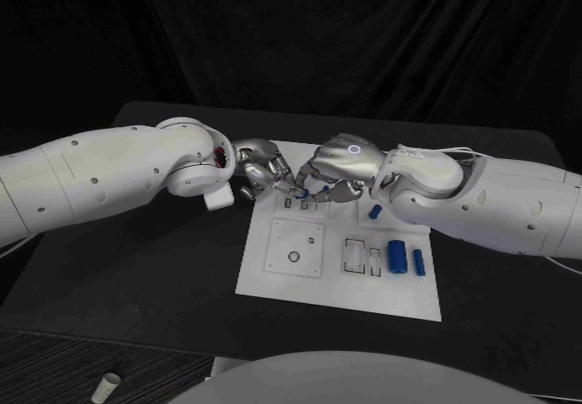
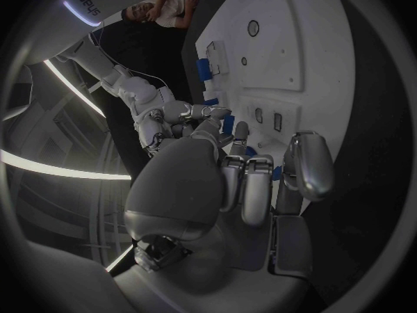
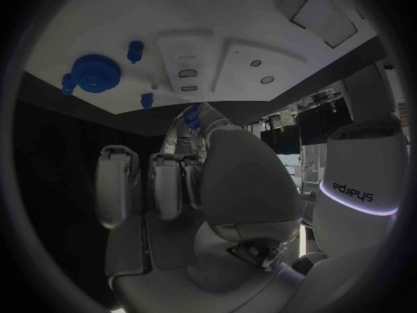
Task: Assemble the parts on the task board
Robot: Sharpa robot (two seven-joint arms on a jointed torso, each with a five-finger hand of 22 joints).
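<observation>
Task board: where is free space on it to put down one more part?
The task board's near edge is bare, in front of the square plate. Its far edge is crowded: the left hand and right hand meet there. Blue cylinders occupy the right side.

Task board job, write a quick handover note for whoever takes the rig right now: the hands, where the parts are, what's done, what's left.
Left robot hand: at the task board's far edge, fingers curled toward the right one; whether it holds anything cannot be told.
Right robot hand: meets the left over the far edge, a small blue part at its fingertips, apparently pinched.
Parts: blue cylinder and blue rod lie on the board's right side; a short blue piece sits by the right wrist. The right wrist view shows a blue gear on the board.
Done: cannot tell.
Left: seat the pinched part, then the loose ones.
</observation>
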